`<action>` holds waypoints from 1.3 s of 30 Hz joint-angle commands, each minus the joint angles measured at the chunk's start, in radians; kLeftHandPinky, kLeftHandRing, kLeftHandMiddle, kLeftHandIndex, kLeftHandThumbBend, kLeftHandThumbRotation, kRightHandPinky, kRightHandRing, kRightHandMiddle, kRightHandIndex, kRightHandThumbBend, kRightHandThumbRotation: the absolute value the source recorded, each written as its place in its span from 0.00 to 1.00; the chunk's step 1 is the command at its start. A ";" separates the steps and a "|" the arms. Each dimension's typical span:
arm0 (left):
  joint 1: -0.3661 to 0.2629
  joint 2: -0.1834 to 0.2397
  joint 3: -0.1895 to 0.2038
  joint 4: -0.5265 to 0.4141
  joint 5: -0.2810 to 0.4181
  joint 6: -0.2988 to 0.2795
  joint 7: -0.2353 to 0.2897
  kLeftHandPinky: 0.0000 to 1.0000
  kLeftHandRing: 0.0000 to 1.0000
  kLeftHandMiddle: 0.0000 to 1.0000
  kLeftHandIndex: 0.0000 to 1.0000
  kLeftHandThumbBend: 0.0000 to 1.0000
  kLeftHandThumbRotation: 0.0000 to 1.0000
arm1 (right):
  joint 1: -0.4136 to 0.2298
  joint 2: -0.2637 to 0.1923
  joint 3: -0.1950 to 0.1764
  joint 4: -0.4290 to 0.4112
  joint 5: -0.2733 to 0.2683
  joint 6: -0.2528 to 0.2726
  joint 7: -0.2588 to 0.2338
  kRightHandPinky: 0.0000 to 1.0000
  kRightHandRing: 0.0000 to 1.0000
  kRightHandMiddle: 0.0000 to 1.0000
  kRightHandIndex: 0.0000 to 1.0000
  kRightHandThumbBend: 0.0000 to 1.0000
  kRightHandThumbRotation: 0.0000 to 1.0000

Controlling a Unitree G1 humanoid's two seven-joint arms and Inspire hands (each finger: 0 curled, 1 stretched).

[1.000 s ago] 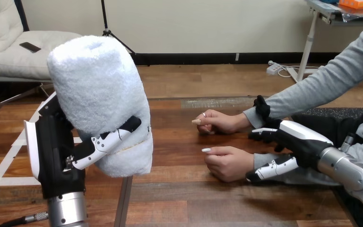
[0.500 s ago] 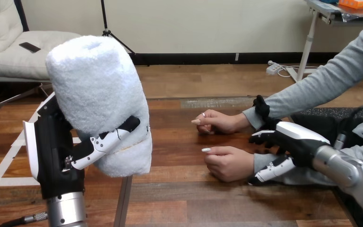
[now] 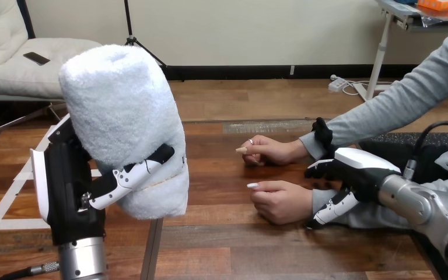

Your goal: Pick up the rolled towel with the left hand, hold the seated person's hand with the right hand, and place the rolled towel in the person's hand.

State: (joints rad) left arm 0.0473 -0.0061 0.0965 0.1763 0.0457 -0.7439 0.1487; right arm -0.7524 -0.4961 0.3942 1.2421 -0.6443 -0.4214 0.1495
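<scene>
My left hand (image 3: 70, 186) stands raised at the view's left, shut on the white rolled towel (image 3: 119, 116), which it holds upright well above the table; its thumb lies across the towel's lower front. At the right, the person's near hand (image 3: 283, 201) rests loosely fisted on the table. My right hand (image 3: 356, 169) is at that hand's wrist: its fingers (image 3: 321, 169) curl over the sleeve's far side and its thumb (image 3: 331, 211) sits against the near side. The person's far hand (image 3: 271, 150) lies on the table just beyond, apart from both my hands.
The wooden table (image 3: 239, 245) has open surface between the towel and the person's hands. A seam (image 3: 151, 245) runs down the table below the towel. White tape lines (image 3: 6, 198) mark the table's left part.
My right hand has sunk slightly at the person's sleeve and closed a little. The towel and my left hand stay put.
</scene>
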 commanded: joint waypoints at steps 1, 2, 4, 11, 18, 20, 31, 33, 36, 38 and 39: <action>-0.037 -0.002 0.006 -0.052 0.005 -0.003 0.003 0.28 0.33 0.39 0.43 0.59 0.00 | -0.059 0.032 0.027 0.028 -0.013 0.017 -0.003 0.75 0.89 0.88 0.85 1.00 0.33; -0.037 -0.002 0.006 -0.052 0.004 -0.003 0.003 0.28 0.33 0.39 0.43 0.59 0.00 | -0.059 0.033 0.029 0.029 -0.013 0.017 -0.003 0.75 0.89 0.88 0.85 1.00 0.33; -0.037 -0.002 0.005 -0.052 0.003 -0.003 0.002 0.28 0.33 0.39 0.43 0.58 0.00 | -0.061 0.036 0.034 0.032 -0.017 0.022 -0.007 0.75 0.89 0.87 0.84 1.00 0.33; -0.038 -0.002 0.008 -0.051 0.005 -0.005 0.005 0.28 0.33 0.40 0.43 0.58 0.00 | -0.063 0.043 0.048 0.041 -0.022 0.026 -0.018 0.73 0.85 0.85 0.82 1.00 0.29; -0.039 0.000 0.011 -0.048 0.008 -0.007 0.006 0.28 0.33 0.40 0.43 0.58 0.00 | -0.063 0.051 0.052 0.046 -0.022 0.028 -0.018 0.67 0.79 0.82 0.79 1.00 0.23; -0.039 0.001 0.011 -0.047 0.007 -0.008 0.005 0.28 0.33 0.40 0.43 0.58 0.00 | -0.062 0.052 0.054 0.047 -0.022 0.028 -0.018 0.66 0.78 0.81 0.79 1.00 0.22; -0.041 0.004 0.016 -0.041 0.010 -0.012 0.007 0.28 0.33 0.40 0.43 0.58 0.00 | -0.067 0.060 0.073 0.051 -0.036 0.041 0.003 0.63 0.75 0.78 0.76 0.97 0.18; -0.040 0.004 0.016 -0.042 0.009 -0.013 0.006 0.29 0.33 0.40 0.43 0.58 0.00 | -0.067 0.060 0.077 0.051 -0.040 0.038 0.005 0.62 0.74 0.78 0.75 0.96 0.16; -0.040 0.004 0.016 -0.042 0.006 -0.013 0.005 0.29 0.33 0.40 0.43 0.58 0.00 | -0.068 0.061 0.084 0.052 -0.043 0.036 0.009 0.62 0.74 0.77 0.74 0.95 0.15; -0.040 0.004 0.016 -0.043 0.004 -0.012 0.004 0.29 0.33 0.40 0.43 0.58 0.00 | -0.068 0.062 0.087 0.054 -0.043 0.040 0.012 0.62 0.73 0.76 0.73 0.95 0.15; -0.040 0.004 0.015 -0.043 0.002 -0.011 0.003 0.29 0.33 0.40 0.43 0.58 0.00 | -0.068 0.063 0.089 0.055 -0.044 0.042 0.014 0.61 0.73 0.76 0.73 0.95 0.14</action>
State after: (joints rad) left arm 0.0518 -0.0056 0.1018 0.1762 0.0476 -0.7434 0.1493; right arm -0.8046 -0.4654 0.4550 1.2701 -0.6715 -0.3886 0.1395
